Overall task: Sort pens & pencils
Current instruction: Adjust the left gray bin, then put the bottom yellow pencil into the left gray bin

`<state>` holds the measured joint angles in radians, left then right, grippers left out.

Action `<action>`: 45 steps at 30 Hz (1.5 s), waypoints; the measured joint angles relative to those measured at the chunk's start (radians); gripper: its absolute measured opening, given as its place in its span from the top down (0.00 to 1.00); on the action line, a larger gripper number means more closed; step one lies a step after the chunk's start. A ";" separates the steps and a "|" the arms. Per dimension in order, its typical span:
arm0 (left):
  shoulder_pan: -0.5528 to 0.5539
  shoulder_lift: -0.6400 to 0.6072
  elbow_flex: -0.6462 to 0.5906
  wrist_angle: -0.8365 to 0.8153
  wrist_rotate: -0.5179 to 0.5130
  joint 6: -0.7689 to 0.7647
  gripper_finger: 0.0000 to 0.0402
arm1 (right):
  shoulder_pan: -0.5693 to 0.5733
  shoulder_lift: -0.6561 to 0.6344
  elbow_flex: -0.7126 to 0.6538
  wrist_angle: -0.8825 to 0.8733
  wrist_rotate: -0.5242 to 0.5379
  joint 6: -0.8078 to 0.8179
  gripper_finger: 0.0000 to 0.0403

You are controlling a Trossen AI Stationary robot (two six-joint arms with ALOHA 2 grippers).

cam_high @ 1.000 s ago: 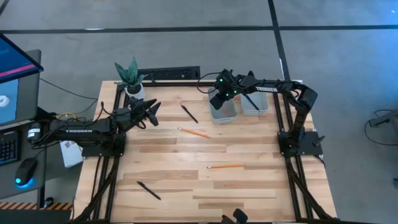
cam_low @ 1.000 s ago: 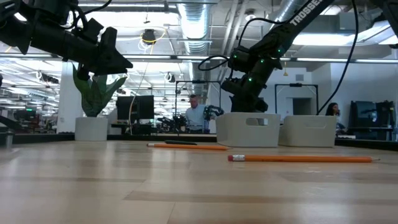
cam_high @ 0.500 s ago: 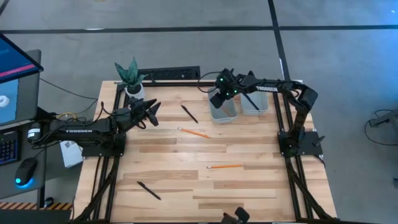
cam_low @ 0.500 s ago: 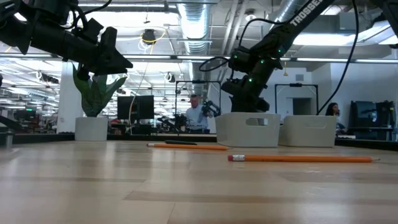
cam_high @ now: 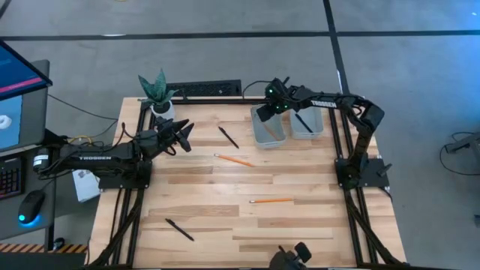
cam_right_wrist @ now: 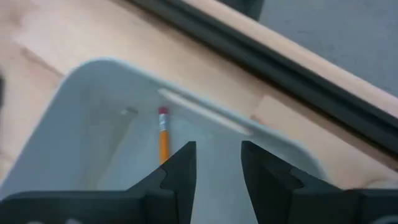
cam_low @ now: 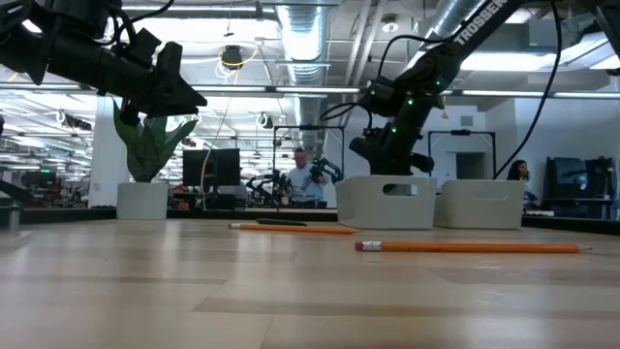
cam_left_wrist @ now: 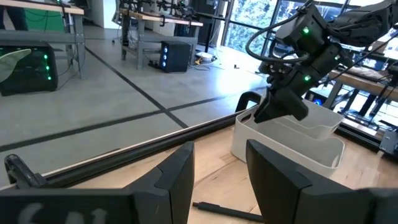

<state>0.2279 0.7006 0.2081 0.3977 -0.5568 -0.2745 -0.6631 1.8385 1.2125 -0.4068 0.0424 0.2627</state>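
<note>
**Wooden table, two bins at the far edge**

Left of the grey bin [cam_high: 269, 130], the left gripper [cam_high: 185, 135] hovers with fingers spread, empty. Pens [cam_high: 228, 137] and pencils [cam_high: 234, 160] lie scattered on the table [cam_high: 300, 225], with open planks between them. One pencil rests inside the bin, beneath the right gripper [cam_high: 264, 114], fingers apart, empty. A second bin [cam_high: 306, 124] stands just right. People show in the room behind.

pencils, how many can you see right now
3: one pencil lies mid-table, another pencil nearer the front, and a third pencil lies inside the left bin.
</note>
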 joint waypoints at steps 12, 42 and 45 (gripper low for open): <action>0.000 0.000 0.000 0.000 0.000 0.000 0.66 | -0.054 0.000 0.000 -0.005 0.043 0.053 0.62; 0.000 0.000 0.000 -0.050 0.000 -0.022 0.66 | -0.006 -0.140 -0.001 0.071 -0.018 -0.001 0.60; 0.000 0.000 0.000 -0.050 0.000 -0.022 0.66 | 0.026 -0.191 -0.001 0.055 -0.064 -0.002 0.60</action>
<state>0.2280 0.7002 0.2081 0.3473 -0.5568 -0.2965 -0.6370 1.6475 1.2114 -0.3523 -0.0214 0.2611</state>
